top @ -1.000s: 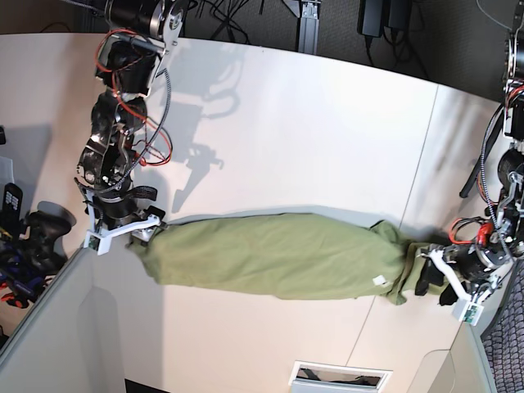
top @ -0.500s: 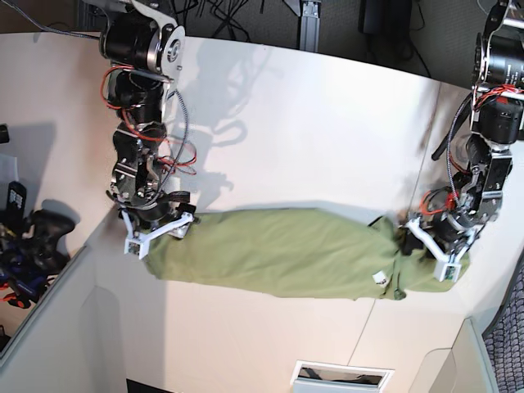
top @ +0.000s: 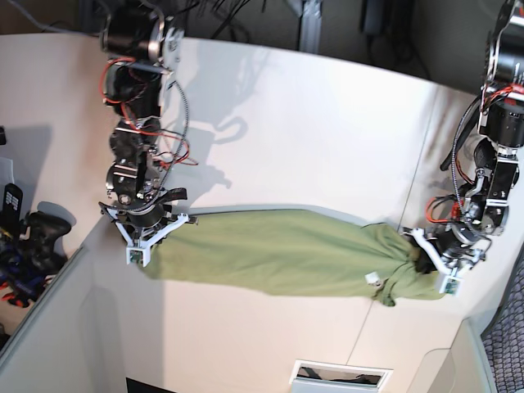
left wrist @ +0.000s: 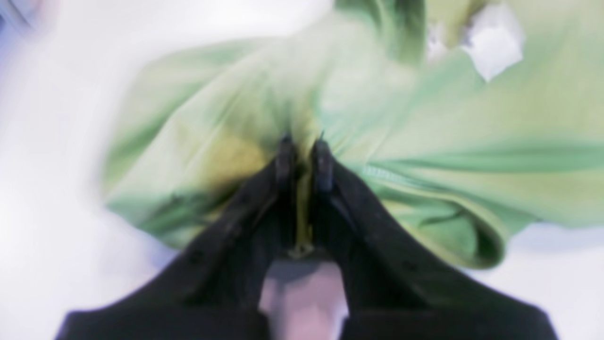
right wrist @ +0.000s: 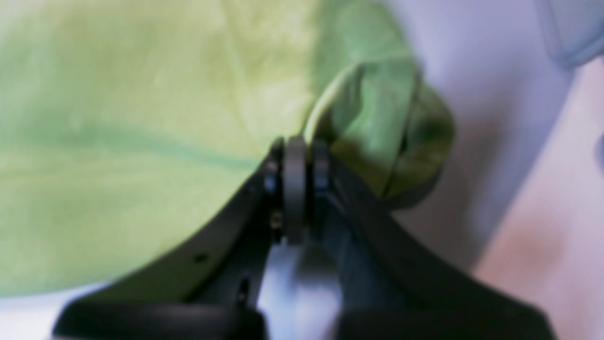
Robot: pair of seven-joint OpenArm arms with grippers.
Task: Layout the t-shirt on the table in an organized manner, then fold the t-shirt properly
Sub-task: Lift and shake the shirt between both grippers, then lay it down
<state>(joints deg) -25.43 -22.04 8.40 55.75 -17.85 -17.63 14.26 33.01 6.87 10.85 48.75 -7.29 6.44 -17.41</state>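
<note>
T-shirt (top: 278, 254): soft olive-green cloth, matt, wrinkled, with a small white label (top: 370, 277). Table (top: 311, 131): smooth white matt surface. Right gripper (right wrist: 295, 182) and left gripper (left wrist: 304, 163): black matt plastic fingers.

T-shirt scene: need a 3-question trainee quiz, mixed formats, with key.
1. True or false: the t-shirt lies spread flat with both sleeves out.
2. The left gripper is: A) open above the cloth, B) shut on the cloth, C) resting on bare table.
3. Fill in: the right gripper pinches a ____ of the shirt.

Key: 1 false, it is a long bunched strip between the arms; 2 B; 3 fold.
</note>
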